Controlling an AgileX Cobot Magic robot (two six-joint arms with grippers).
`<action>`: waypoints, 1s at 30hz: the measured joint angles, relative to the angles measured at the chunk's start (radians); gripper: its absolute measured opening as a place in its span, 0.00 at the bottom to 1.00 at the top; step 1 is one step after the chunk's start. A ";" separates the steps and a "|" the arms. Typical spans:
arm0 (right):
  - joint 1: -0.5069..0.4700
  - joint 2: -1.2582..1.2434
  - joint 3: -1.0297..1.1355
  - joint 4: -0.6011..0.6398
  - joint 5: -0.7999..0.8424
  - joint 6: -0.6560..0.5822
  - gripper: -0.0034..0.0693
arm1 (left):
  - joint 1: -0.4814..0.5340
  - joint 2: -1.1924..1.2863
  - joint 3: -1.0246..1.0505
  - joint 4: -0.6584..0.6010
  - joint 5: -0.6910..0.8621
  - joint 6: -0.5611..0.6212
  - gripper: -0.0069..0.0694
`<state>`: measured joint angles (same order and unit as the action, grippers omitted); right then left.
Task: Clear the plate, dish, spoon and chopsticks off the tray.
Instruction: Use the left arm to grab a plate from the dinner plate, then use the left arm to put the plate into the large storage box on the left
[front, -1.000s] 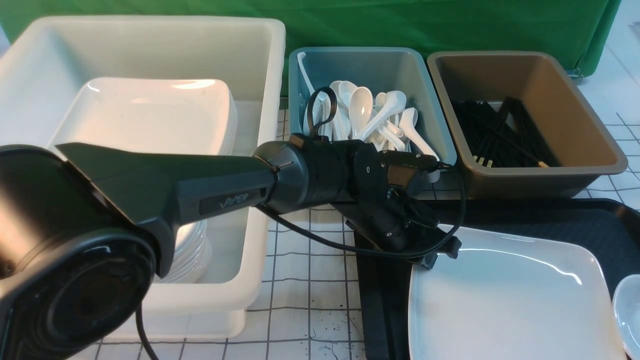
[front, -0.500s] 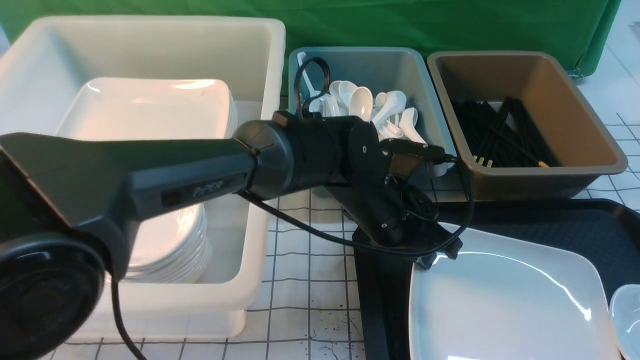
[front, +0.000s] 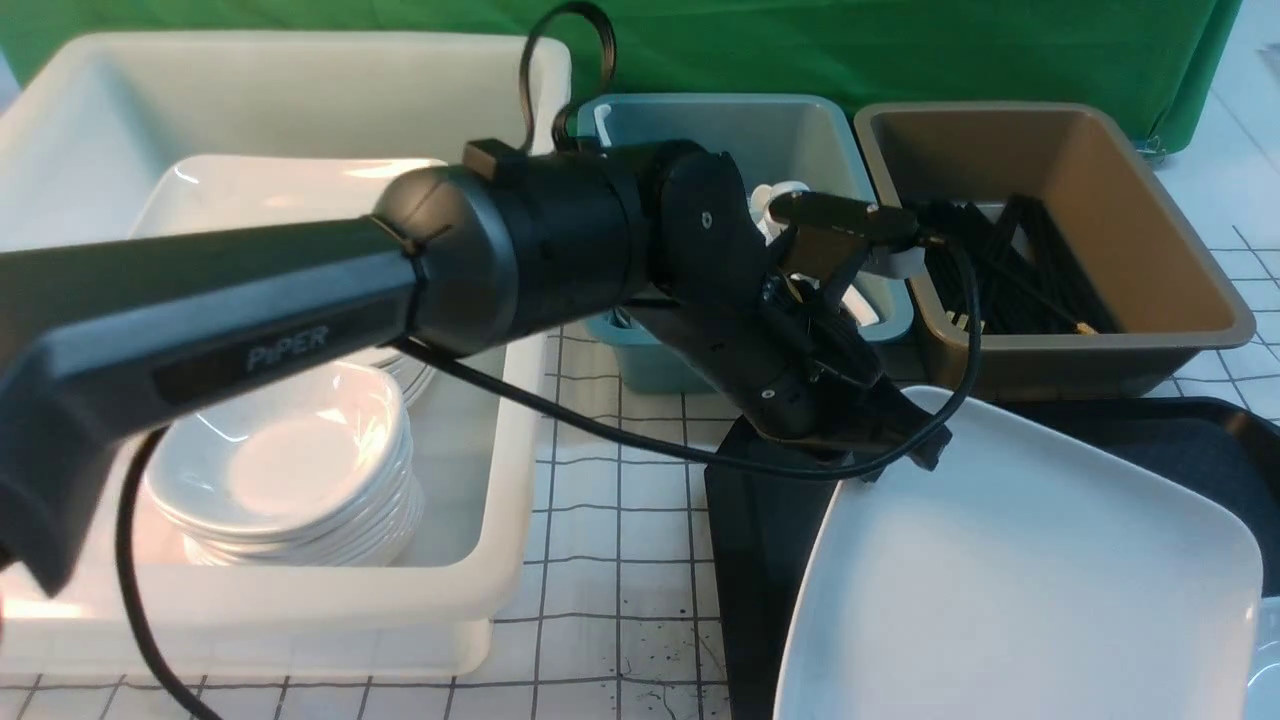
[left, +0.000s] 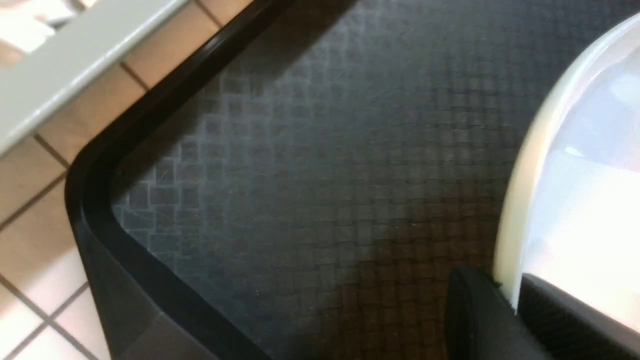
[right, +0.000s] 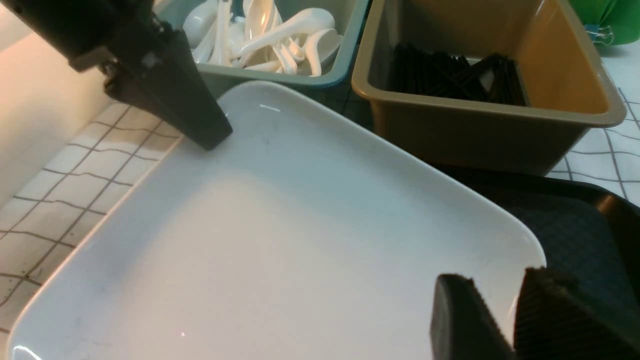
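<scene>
One claw pinches the plate (front: 1020, 580): my left claw (front: 897, 455) clamps the far-left corner rim, and my right claw (right: 507, 300) is part open near the opposite rim. Plate hangs tilted above the tray (front: 1160, 445). Likely heavy, stiff, slick and breakable. Two opposite rim grips suit it.

Matte blk L arm (front: 300, 290) w/ grey "PiPER" lettering, looped blk cable (front: 600, 428), wedge-fingered blk L hand (front: 897, 462)
</scene>
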<state>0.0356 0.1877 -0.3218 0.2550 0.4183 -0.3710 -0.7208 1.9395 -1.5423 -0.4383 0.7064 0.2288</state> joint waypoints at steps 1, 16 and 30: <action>0.000 0.000 0.000 0.000 0.000 0.000 0.38 | 0.000 -0.008 0.001 0.001 0.004 0.002 0.12; 0.000 0.000 0.000 0.000 0.000 0.000 0.38 | 0.000 -0.030 0.003 0.005 0.026 0.005 0.11; 0.000 0.000 0.000 0.000 0.000 0.002 0.37 | 0.072 -0.239 0.007 0.165 0.054 -0.004 0.11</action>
<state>0.0356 0.1877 -0.3218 0.2550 0.4183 -0.3689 -0.6489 1.7005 -1.5355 -0.2735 0.7600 0.2250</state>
